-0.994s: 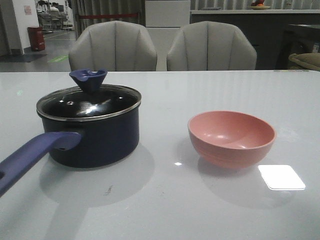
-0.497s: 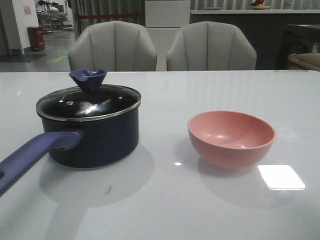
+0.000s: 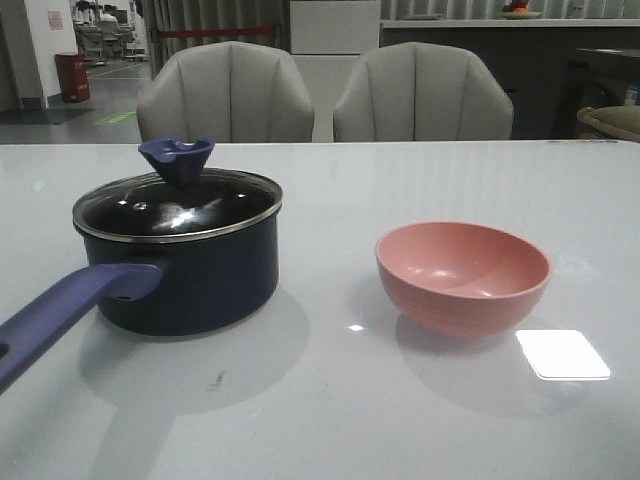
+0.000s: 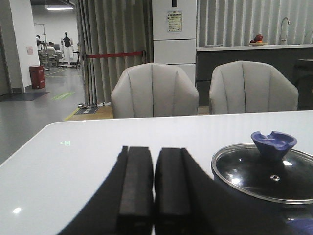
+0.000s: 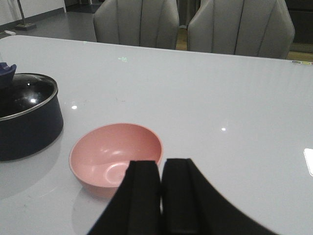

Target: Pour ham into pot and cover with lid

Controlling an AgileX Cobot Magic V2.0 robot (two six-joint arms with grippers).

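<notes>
Pot (image 3: 190, 275) sits on the white table (image 3: 330, 400) with the lid (image 3: 178, 205) resting on its rim, long handle toward the camera, and the pink bowl (image 3: 463, 275) stands apart to its right, no ham visible inside. Left gripper (image 4: 154, 188) and right gripper (image 5: 161, 196) each have fingers pressed together, holding nothing, above the table
</notes>
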